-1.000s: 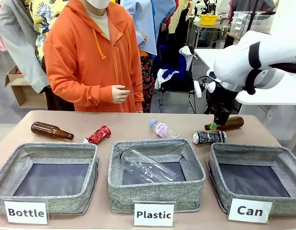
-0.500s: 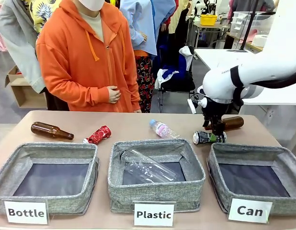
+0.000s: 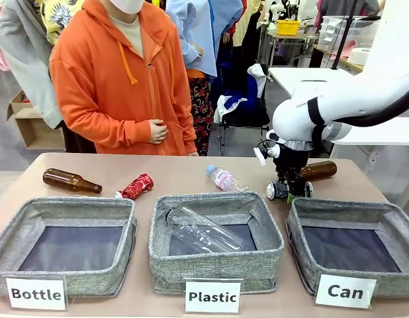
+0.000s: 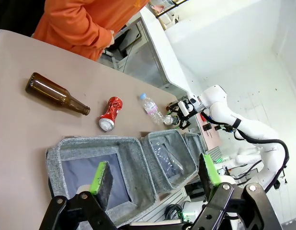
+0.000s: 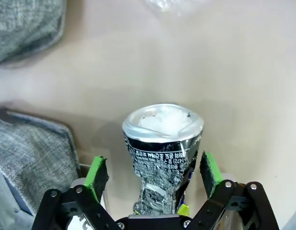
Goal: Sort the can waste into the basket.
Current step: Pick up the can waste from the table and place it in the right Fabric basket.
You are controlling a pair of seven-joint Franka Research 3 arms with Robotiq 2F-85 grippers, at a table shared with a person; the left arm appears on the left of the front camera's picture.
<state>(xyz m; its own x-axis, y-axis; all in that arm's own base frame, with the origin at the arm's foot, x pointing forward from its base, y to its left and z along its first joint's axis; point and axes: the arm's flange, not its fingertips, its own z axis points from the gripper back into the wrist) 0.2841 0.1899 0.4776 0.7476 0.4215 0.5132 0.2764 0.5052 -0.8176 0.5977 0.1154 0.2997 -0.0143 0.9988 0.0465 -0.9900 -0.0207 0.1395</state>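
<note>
The dark crushed can (image 3: 278,191) lies on the table just behind the left corner of the grey basket (image 3: 304,207) labelled "Can". My right gripper (image 3: 288,191) has come down over it. In the right wrist view the dark can (image 5: 162,143) sits between the open green pads (image 5: 97,171), which stand apart from its sides. Farther left, the red crushed can (image 3: 135,187) lies behind the "Bottle" bin. My left gripper (image 4: 155,171) hangs open and holds nothing, high above the table, looking down on the red can (image 4: 109,114).
Grey bins labelled "Bottle" (image 3: 32,211) and "Plastic" (image 3: 161,255) stand in front; a clear bottle (image 3: 204,230) lies in the latter. On the table are two brown glass bottles (image 3: 71,180) (image 3: 318,170) and a small plastic bottle (image 3: 226,179). A person in orange (image 3: 118,86) stands at the far edge.
My right arm has moved down, bringing its open gripper down around the dark can. The cans have not moved.
</note>
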